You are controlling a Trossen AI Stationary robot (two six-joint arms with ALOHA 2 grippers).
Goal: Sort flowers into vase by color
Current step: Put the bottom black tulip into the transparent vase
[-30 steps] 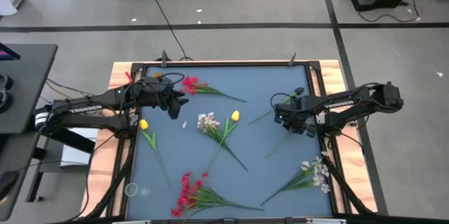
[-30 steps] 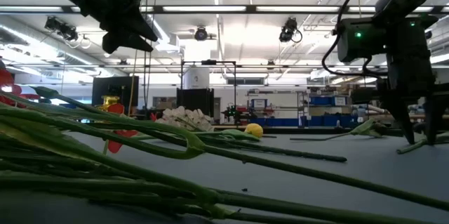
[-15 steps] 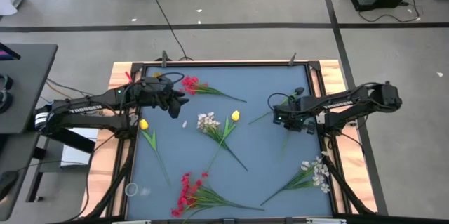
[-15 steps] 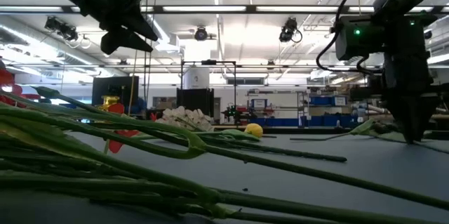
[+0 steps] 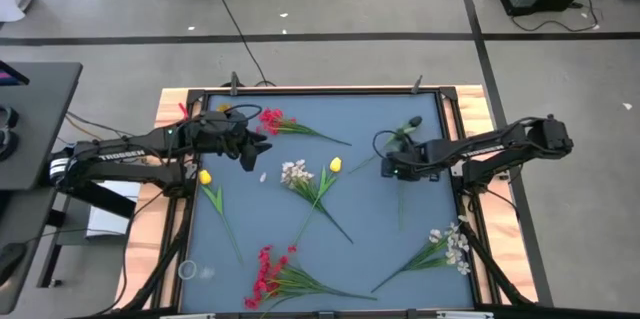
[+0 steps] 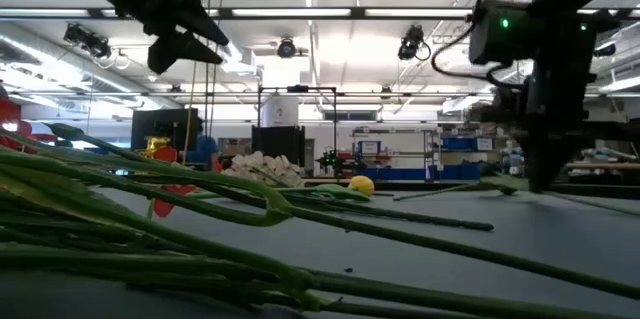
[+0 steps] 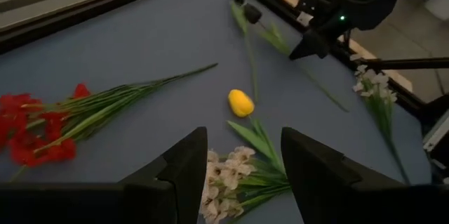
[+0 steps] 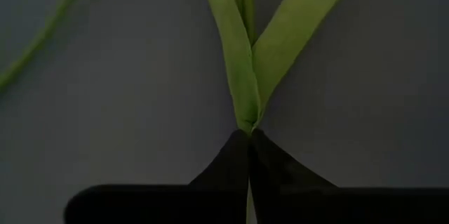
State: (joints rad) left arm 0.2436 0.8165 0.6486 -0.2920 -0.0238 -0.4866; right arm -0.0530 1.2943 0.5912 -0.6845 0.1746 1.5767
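Note:
My right gripper [image 5: 393,171] is shut on a green leafy stem [image 5: 400,204] right of the table's middle; a dark bud shows on it. My left gripper [image 5: 258,146] is open in the air at the far left, near a red sprig [image 5: 275,121]. Lying flat on the table are a yellow bud [image 5: 335,165] with white blossoms [image 5: 295,171] at the middle, a second yellow bud [image 5: 204,176] at the left, red sprigs [image 5: 268,271] at the near edge, and white blossoms [image 5: 455,244] at the near right. My right gripper pinches the green stem where two long leaves fork [image 8: 247,122], between its two fingertips [image 8: 231,150], coming from above and pointing down. The leaves [image 8: 242,62] run on past the tips. The stem's tail [image 5: 400,217] trails toward the near edge, low over the table.
Another thin stem with a dark head [image 5: 411,123] lies just beyond my right gripper, toward the far right corner. Long green stems [image 6: 200,209] fill the near edge in the low view. A raised frame [image 5: 320,89] runs round the table.
My right gripper has moved toward the table's left, and has shut on the stem. The stem has been dragged along and has turned: its tail, which slanted toward the near left, now points straight toward the near edge.

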